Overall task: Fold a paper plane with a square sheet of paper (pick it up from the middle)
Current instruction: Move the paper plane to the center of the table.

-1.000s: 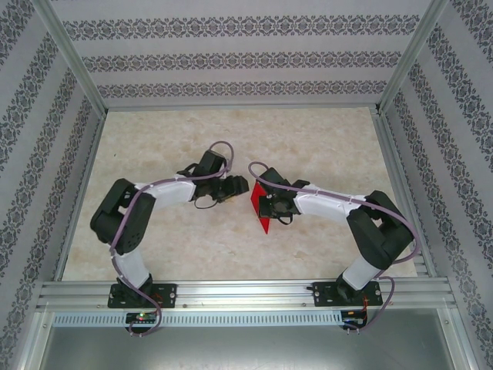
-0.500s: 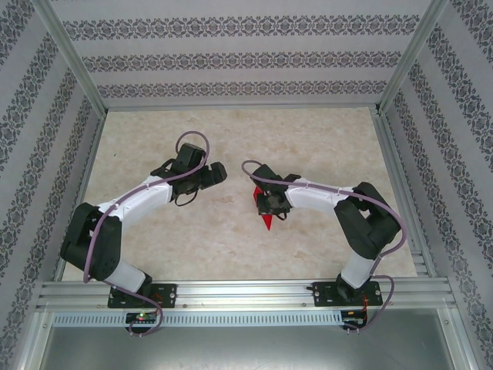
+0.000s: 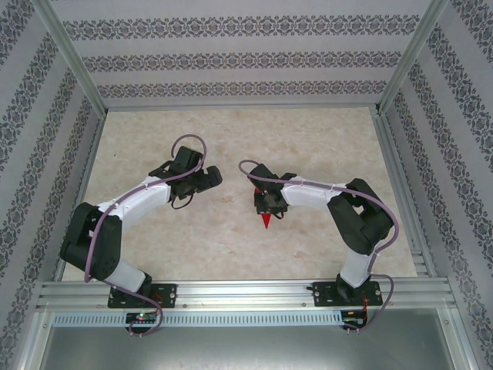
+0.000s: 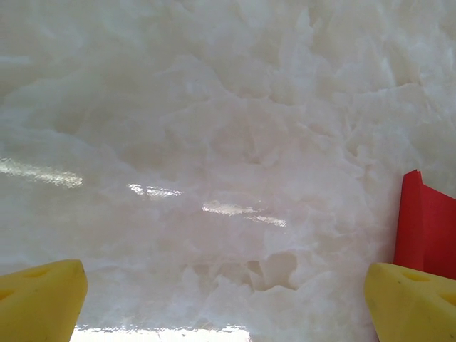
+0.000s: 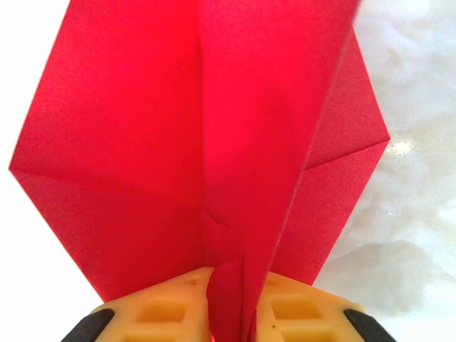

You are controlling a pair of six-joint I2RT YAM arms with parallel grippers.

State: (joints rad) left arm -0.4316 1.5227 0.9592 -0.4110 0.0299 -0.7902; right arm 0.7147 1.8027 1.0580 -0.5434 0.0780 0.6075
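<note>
While the right claw [image 5: 231,313] pinched the plane [image 5: 214,142] narrowly by its centre fold over the table [image 3: 323,139], my left claw [image 4: 228,299] gaped wide just beside it; I judged that a low, gentle release would best keep the creases sharp.

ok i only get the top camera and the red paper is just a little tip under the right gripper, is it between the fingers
observer: yes, the right wrist view shows the folded red paper standing between the yellow pads of the right gripper; whether they press it i can't tell
operator: any folds in it
observer: a centre crease runs up from the pads, a flap on either side
operator: and the other arm
observer: the left gripper is wide open over bare table, nothing between its fingertips
</note>
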